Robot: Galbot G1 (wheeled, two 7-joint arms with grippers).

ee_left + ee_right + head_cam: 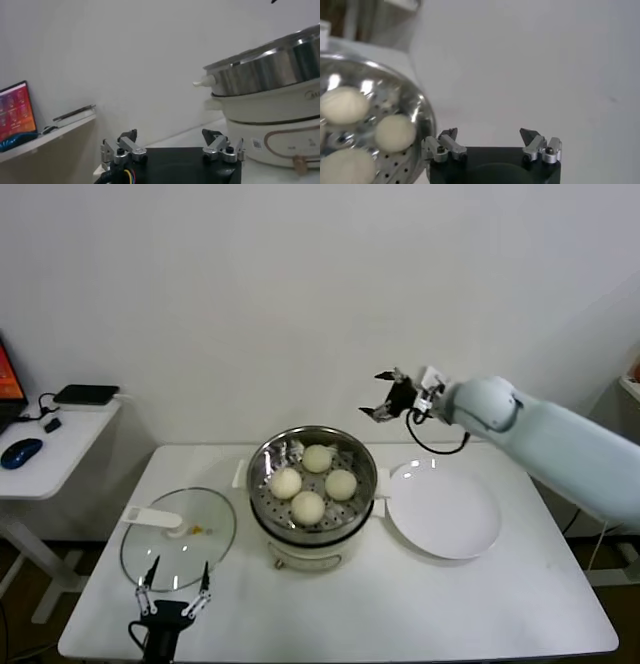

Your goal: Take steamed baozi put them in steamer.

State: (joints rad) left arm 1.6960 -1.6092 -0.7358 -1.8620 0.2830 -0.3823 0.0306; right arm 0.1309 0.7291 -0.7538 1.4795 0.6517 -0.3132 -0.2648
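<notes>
White wall and a white table [480, 604] fill the scene. On the table, the steamer [312, 529] stands at the middle, with a glass lid [178, 539] lying to its left and a bare white plate [445, 509] touching its right side. All four buns [313, 481] already sit on the perforated tray inside the steamer, so the loading looks finished. The right gripper [388, 396] hangs above and behind the steamer's far right rim, jaws spread wide and holding nothing. The left gripper [172, 596] hovers at the table's near edge, jaws open, empty. A clean retreat means lifting the right arm clear without brushing the rim.
</notes>
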